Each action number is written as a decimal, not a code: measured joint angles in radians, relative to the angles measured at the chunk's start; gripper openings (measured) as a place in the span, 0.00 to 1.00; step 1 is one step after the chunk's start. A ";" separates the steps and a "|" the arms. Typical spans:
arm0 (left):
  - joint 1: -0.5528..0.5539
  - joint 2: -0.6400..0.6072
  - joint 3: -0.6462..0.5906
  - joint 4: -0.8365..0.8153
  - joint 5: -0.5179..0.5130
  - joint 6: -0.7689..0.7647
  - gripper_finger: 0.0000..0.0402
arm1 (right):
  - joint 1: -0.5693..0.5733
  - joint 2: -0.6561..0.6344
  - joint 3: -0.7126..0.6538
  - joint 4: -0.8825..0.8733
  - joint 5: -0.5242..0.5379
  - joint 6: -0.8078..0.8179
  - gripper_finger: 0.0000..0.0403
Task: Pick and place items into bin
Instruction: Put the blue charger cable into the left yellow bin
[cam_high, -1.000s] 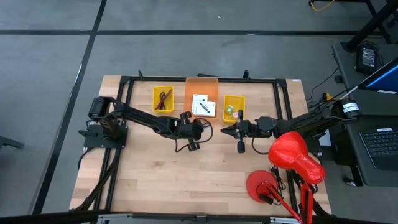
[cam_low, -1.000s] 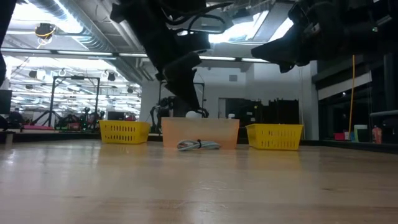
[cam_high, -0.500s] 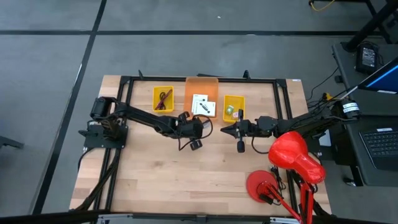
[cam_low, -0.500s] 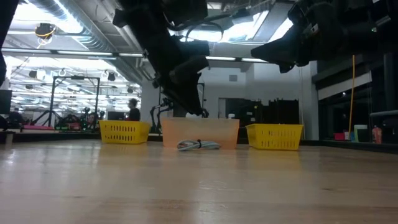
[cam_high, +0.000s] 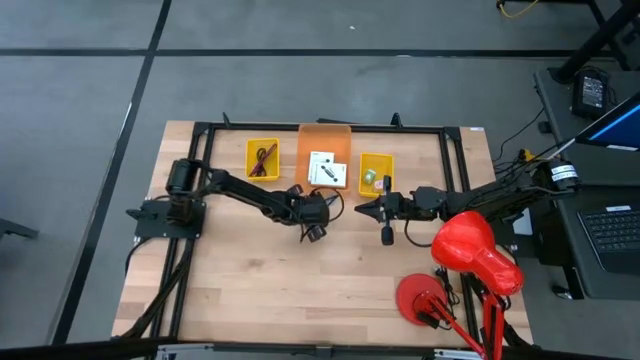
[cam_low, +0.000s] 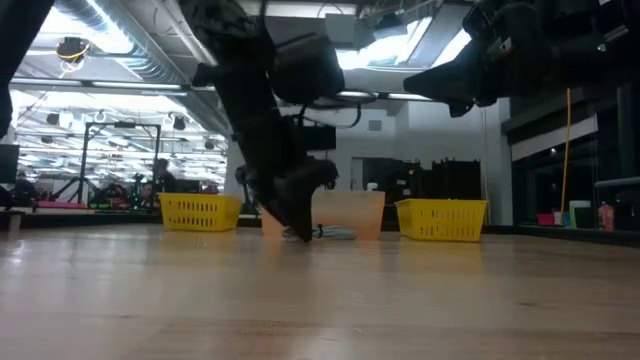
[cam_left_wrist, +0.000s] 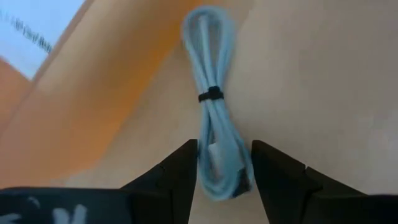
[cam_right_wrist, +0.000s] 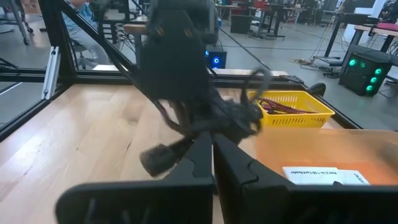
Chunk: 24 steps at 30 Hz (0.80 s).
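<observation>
- Left gripper (cam_left_wrist: 224, 163) down at the table, just in front of the orange bin (cam_high: 324, 140); jaws spread apart, not clenched.
- Pale blue bundled cable (cam_left_wrist: 214, 106) lies flat on the wooden table (cam_high: 260, 280), beside the orange bin wall; its near end sits between the two left fingers (cam_left_wrist: 180, 171), far end reaching out past the tips. A black tie wraps the cable's middle.
- Cannot tell if the fingers touch the cable.
- Two white cards (cam_high: 327, 168) lie inside the orange bin.
- Maroon cord (cam_high: 263, 160) in the left yellow basket (cam_high: 250, 147).
- Right gripper (cam_high: 362, 210) hangs above the table near the right yellow basket (cam_high: 376, 158), jaws clenched, nothing in them.
</observation>
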 joint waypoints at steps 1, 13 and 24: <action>0.008 0.011 0.000 -0.001 0.001 -0.013 0.37 | 0.000 0.000 0.000 0.002 0.000 0.000 0.00; 0.031 0.045 0.005 0.007 0.084 0.012 0.27 | 0.000 0.000 0.000 0.004 0.000 -0.002 0.00; -0.024 0.011 0.000 -0.009 0.092 0.144 0.10 | 0.000 0.000 0.000 0.003 0.000 0.000 0.00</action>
